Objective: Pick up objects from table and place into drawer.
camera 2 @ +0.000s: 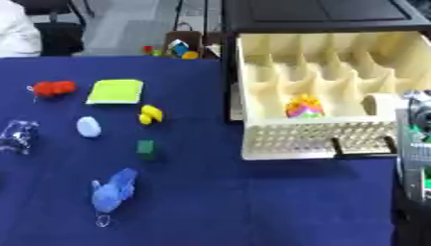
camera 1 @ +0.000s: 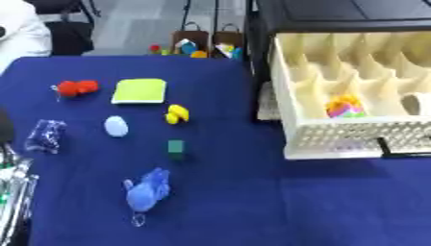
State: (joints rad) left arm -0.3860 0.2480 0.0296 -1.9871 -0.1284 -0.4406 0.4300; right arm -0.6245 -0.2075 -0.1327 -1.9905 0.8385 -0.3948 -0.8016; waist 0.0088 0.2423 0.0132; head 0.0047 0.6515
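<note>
The open drawer (camera 1: 336, 139), cream with slanted dividers, is the landmark here. It already holds 2 things: a multicoloured toy (camera 1: 345, 106) in a front compartment and a pale roll-like thing (camera 2: 379, 103) two compartments to its right.

All that is left to move lies on the blue table (camera 1: 252, 206), left of the drawer. Nearest it is a yellow duck (camera 1: 177, 114); just below the duck is a small green block (camera 1: 176, 147). Further left of the drawer come a lime-green pad (camera 1: 141, 91), a pale blue egg shape (camera 1: 116, 127), a red plush toy (camera 1: 77, 88) and a clear crinkled wrapper (camera 1: 44, 136). Lower down and well left of the drawer's front lies a blue plush toy with a ring (camera 1: 147, 191).

The left hand (camera 1: 15, 192) shows only as a metal part at the far left edge; whether its fingers are spread or curled I cannot tell. The right hand (camera 2: 414, 144) sits just right of the drawer's front corner, and its fingers are not readable either. Neither appears to hold anything.

My judgement: this is a gap between picks, with 7 items remaining. The next move calls for choosing 1, likely the duck or block as closest to the drawer, reaching over it, closing on it and carrying it to a free compartment
</note>
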